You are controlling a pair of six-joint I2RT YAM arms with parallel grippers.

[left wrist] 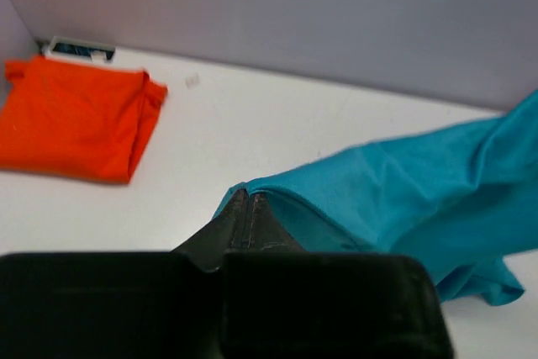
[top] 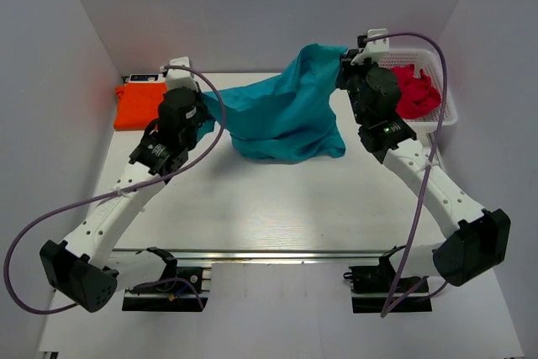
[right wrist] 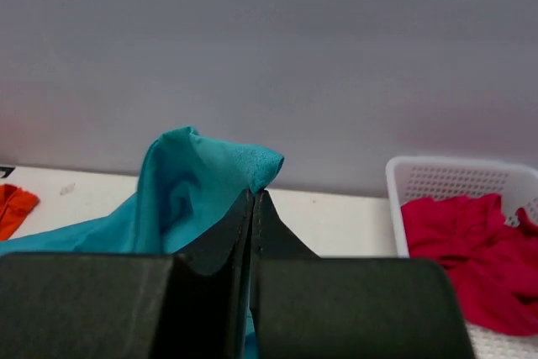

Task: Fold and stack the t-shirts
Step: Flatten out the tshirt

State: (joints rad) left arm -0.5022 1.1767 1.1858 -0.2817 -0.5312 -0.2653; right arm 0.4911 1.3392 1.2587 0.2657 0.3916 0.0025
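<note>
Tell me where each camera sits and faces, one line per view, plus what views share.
Top external: above and behind the arms, looking down on the table; both arms show, bases nearest.
Left wrist: on the left arm, facing the back wall over the left gripper, shut on the teal t-shirt; orange t-shirt left.
Right wrist: on the right arm, facing the back wall over the right gripper, also gripping it; basket right.
Shared: all three see the teal t-shirt.

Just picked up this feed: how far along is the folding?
Done: the orange shirt lies folded at far left. In hand: the teal shirt, unfolded, pinched by the left hand and right hand. Left: folding it, stacking it, then probably the red garment in the basket.
</note>
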